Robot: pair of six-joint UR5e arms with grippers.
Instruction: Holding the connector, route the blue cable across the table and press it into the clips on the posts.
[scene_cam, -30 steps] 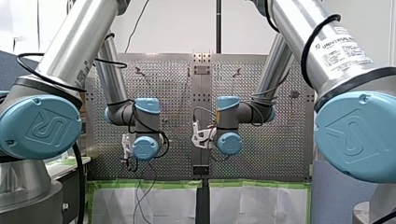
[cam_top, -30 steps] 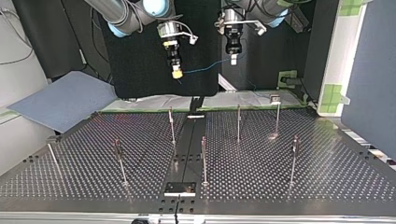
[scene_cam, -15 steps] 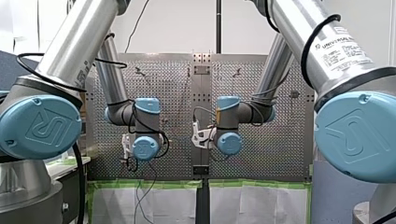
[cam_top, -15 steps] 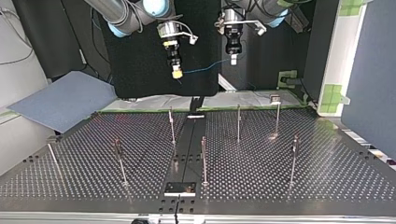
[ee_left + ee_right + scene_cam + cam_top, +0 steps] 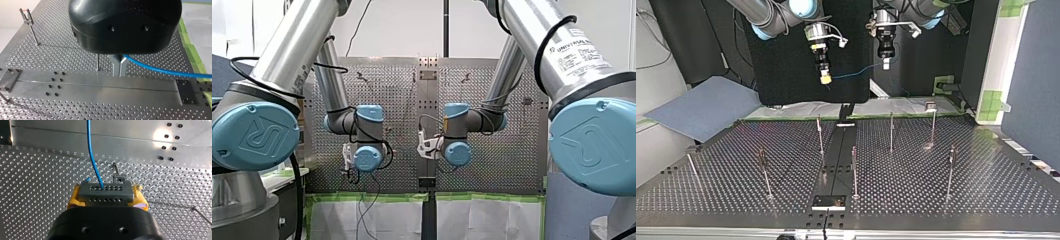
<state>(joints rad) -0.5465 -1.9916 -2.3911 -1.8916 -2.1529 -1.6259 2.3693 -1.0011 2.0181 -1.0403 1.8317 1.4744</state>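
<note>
In the front view, my left arm (image 5: 367, 157) and my right arm (image 5: 457, 152) hang side by side in front of the table (image 5: 502, 165). Their wrists hide both grippers, so I cannot tell the grip from here.

In the top view, the right gripper (image 5: 825, 78), with yellow pads, and the left gripper (image 5: 885, 63) are raised in the air beyond the table's far edge. The blue cable (image 5: 856, 72) spans the gap between them, well apart from the posts (image 5: 891, 132) standing on the table.

In the left wrist view, the left gripper's metal fingers (image 5: 117, 66) are pinched together on the cable, which leaves them sideways above the table. A post (image 5: 97, 62) stands just beside the fingers.

In the right wrist view, the right gripper's yellow pads (image 5: 73, 198) clamp the grey connector (image 5: 105, 191) from both sides. The cable rises from the connector's top face and runs straight ahead. A post with a clip (image 5: 118, 178) shows just ahead of the connector.
</note>
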